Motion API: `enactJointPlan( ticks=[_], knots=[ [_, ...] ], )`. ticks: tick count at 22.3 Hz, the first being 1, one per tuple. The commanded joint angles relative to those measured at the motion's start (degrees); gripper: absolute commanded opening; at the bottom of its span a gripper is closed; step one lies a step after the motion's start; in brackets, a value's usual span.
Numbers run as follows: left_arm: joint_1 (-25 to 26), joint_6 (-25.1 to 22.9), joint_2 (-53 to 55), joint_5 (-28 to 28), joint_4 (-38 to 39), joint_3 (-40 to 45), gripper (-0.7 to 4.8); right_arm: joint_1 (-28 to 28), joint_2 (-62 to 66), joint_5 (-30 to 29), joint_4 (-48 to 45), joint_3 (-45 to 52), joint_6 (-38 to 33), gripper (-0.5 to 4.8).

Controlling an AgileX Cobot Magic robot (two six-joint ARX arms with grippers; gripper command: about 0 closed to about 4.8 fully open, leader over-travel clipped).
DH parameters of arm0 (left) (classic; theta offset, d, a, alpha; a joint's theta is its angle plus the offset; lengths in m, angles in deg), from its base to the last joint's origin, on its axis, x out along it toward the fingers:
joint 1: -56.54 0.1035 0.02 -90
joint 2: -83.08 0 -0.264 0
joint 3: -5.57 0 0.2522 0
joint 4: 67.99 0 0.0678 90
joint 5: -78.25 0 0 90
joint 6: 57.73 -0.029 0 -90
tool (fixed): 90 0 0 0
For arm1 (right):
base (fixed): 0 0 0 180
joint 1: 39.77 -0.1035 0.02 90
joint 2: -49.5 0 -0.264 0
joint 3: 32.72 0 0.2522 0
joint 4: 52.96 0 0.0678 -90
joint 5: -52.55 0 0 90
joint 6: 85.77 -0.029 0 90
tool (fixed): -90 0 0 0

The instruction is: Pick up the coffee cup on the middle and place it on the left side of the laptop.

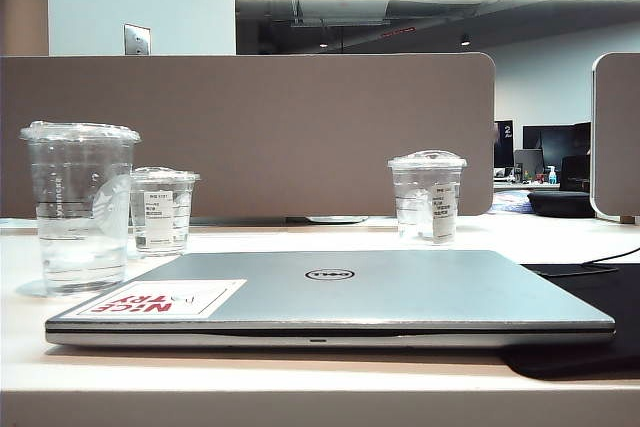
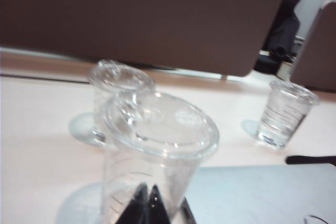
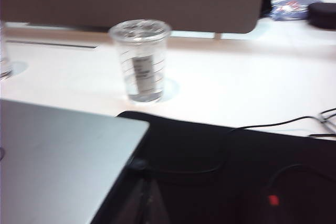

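The coffee cup [image 1: 78, 207], tall and clear with a flat lid, stands upright on the table just left of the closed silver laptop [image 1: 400, 292]. In the left wrist view the coffee cup [image 2: 157, 150] fills the foreground beside the laptop's corner [image 2: 252, 192]. My left gripper [image 2: 148, 203] sits right in front of it, black fingertips pressed together and shut on nothing. My right gripper [image 3: 147, 203] hangs shut over a black mat beside the laptop's edge [image 3: 58, 161], holding nothing. Neither gripper shows in the exterior view.
A shorter labelled cup [image 1: 160, 209] stands close behind the coffee cup. Another labelled cup [image 1: 428, 197] stands behind the laptop to the right. A black mat [image 1: 590, 297] with cables [image 3: 273, 124] lies right of the laptop. A grey partition [image 1: 250, 127] closes off the back.
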Motion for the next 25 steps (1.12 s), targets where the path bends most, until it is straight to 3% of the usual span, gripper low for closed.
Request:
enactJointPlan(
  ticks=[1,4,9,12,25],
  knots=[
    [0.00,-1.62,-6.67,5.01,7.96,-0.20,-0.03,3.32,-1.09,0.09,-1.55,0.22,-0.07,-0.05],
    [0.00,-4.61,-14.60,7.52,17.38,-0.20,-0.03,5.95,-1.09,0.11,-1.44,0.22,-0.07,-0.05],
    [0.00,-11.52,-36.26,15.28,47.43,-0.20,-0.03,6.99,-1.09,0.09,-1.46,0.22,-0.07,-0.05],
    [0.02,-13.40,-46.95,17.75,59.52,-0.20,-0.03,6.99,-1.09,0.09,-1.46,0.22,-0.07,-0.05],
    [0.00,-13.70,-47.65,18.64,56.50,-0.20,-0.04,13.97,-1.09,0.09,-1.42,0.22,-0.07,-0.05]
  ],
)
